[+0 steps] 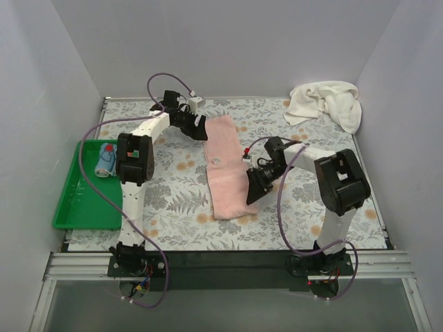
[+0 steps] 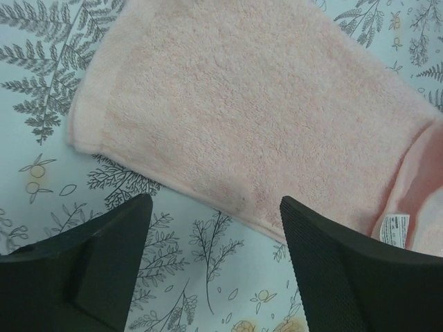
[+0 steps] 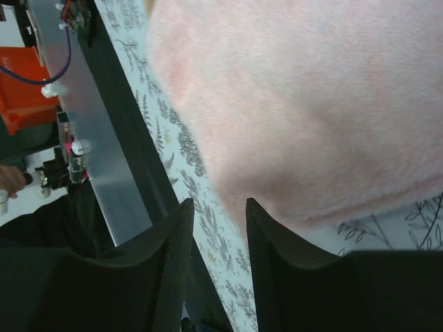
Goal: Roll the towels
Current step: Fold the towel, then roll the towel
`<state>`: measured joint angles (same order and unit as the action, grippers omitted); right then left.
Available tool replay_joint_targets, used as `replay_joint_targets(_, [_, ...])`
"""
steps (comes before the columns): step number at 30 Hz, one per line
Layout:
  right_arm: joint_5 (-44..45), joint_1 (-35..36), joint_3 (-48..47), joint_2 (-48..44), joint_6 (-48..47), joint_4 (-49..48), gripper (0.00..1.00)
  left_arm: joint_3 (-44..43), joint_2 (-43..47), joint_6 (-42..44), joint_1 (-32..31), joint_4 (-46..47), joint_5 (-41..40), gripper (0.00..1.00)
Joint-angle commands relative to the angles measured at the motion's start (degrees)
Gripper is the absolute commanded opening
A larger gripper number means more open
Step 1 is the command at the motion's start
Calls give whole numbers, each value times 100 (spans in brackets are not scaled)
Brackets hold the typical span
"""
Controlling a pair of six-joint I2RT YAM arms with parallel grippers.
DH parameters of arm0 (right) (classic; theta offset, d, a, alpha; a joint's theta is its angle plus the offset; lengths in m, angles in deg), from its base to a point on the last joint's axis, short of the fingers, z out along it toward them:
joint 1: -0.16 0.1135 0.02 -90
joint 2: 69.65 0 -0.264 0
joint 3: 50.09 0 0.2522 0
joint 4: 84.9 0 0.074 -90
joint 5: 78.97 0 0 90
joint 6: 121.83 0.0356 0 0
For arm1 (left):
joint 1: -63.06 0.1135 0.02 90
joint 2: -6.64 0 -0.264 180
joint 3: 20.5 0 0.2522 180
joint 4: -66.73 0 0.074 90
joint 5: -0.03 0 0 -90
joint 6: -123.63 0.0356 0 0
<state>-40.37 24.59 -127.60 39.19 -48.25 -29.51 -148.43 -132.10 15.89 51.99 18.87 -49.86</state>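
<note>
the small towel (image 1: 223, 166) is lying flat at the middle of the surface (image 1: 173, 200), running from far to near, while the long towel (image 1: 325, 102) is sitting bunched in the far right corner. a tray (image 1: 76, 207) is lying at the left edge, holding a rolled blue towel at its far end.

White-linked arms, black joints, purple cables, ribbed black pincer fingers (image 2: 332, 263).

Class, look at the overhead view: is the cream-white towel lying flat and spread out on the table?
No. The white towel sits crumpled in a heap at the far right corner, while the pink towel lies spread flat.
</note>
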Motion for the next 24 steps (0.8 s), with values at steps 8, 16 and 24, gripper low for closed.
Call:
replay_joint_targets(8, [-265,-166,-998,-937,526,-392,39,2843,3970,1096,-87,973,33,79])
replay_joint_targets(16, [-284,132,-571,-407,869,-963,35,5842,6568,3046,-2105,1170,-1119,72])
replay_joint_targets(24, [279,142,-296,357,992,-1394,33,7565,7071,3172,-4393,1845,-2604,69])
